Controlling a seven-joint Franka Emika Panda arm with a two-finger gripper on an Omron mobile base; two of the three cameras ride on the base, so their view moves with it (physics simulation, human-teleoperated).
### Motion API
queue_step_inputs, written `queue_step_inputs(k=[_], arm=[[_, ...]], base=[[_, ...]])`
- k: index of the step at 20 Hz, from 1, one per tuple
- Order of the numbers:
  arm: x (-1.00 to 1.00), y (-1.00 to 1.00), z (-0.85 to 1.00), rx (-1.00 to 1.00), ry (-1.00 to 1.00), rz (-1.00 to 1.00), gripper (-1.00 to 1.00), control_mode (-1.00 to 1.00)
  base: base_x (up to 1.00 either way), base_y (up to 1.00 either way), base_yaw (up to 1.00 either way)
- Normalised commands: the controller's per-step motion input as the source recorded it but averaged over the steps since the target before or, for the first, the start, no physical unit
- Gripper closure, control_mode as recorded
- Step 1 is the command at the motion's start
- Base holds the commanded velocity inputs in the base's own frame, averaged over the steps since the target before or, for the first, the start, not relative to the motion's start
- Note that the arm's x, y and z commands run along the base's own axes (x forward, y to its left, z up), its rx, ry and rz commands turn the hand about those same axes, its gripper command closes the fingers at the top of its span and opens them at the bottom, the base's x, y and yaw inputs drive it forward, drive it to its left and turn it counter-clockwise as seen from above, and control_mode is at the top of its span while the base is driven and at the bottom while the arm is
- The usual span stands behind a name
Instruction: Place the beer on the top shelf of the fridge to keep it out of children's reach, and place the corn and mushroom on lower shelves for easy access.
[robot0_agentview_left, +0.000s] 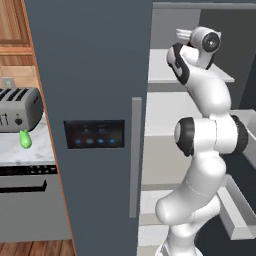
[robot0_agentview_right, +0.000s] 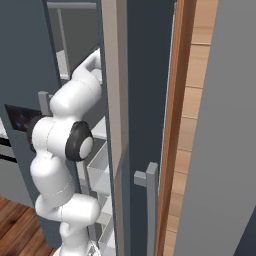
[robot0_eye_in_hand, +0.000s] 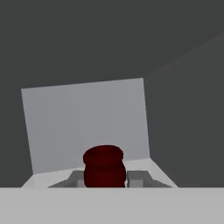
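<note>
Pale fridge (robot0_agentview_left: 90, 75) interior ahead; gripper (robot0_eye_in_hand: 105, 178) clamped on beer (robot0_eye_in_hand: 103, 166) neck

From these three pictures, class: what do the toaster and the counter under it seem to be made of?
Toaster: probably brushed metal, grey with a dull sheen and dark slots. Counter: looks like polished marble or stone, white with faint grey veining. As a render, both remain guesses.

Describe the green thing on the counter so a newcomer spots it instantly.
Left of the fridge, a toaster stands on the pale counter. The corn sits just in front of it, small and pod-shaped. It is the one bright green item there.
</note>
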Motion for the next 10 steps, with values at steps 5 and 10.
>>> queue_step_inputs(k=[5, 10], arm=[[0.42, -0.06, 0.00, 0.02, -0.03, 0.00, -1.00, -1.00], [0.28, -0.03, 0.00, 0.01, -0.05, 0.00, -1.00, -1.00]], base=[[0.00, 0.00, 0.00], [0.00, 0.00, 0.00]])
